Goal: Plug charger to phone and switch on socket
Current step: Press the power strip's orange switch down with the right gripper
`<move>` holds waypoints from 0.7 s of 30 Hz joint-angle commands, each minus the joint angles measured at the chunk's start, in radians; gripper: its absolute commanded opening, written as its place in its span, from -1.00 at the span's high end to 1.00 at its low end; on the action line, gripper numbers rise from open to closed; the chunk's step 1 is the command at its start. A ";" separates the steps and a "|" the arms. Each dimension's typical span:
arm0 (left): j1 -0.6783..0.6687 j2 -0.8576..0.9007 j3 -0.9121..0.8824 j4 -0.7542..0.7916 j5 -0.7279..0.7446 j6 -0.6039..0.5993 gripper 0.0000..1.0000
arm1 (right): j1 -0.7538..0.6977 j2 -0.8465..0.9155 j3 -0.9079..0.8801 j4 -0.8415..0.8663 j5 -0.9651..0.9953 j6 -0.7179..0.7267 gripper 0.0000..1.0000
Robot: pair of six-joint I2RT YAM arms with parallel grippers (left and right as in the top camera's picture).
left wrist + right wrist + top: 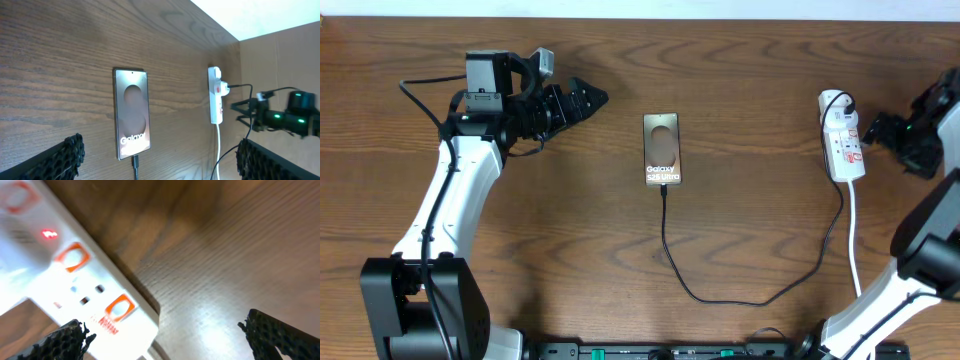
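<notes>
We see the phone (661, 149) lying flat and face up near the middle of the counter (750, 80), its lettered end toward the near edge. The charger (666, 240) meets that near end with its plug tip. From there it runs as a thin black line toward the near edge, bends right and climbs back up to the socket (843, 145). The socket lies at the far right, its long axis running near to far, and its white cord (851, 235) trails off toward the near edge. In the right wrist view a small red light (48, 234) glows on the socket's white body, beside the red-marked switches (72, 258).

The left tool (588, 97) hovers left of the phone, well apart from it, pointing right. In its wrist view its fingers (65, 157) stand wide apart, framing phone and socket. The right tool (872, 128) sits just right of the socket, pointing almost straight down. Its fingers (280, 335) are spread too, and we cannot tell whether it touches the socket.
</notes>
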 commanded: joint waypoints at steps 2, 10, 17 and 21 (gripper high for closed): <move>0.002 -0.007 0.011 -0.002 -0.006 0.010 -0.96 | -0.003 -0.061 0.030 -0.003 0.032 -0.053 -0.99; 0.002 -0.007 0.011 -0.002 -0.006 0.010 -0.96 | -0.003 -0.061 0.030 -0.044 0.024 -0.053 -0.99; 0.002 -0.007 0.011 -0.002 -0.006 0.010 -0.96 | -0.003 -0.061 0.030 -0.044 0.023 -0.053 -0.99; 0.002 -0.007 0.011 -0.002 -0.006 0.010 -0.96 | -0.003 -0.061 0.030 -0.044 0.023 -0.053 -0.99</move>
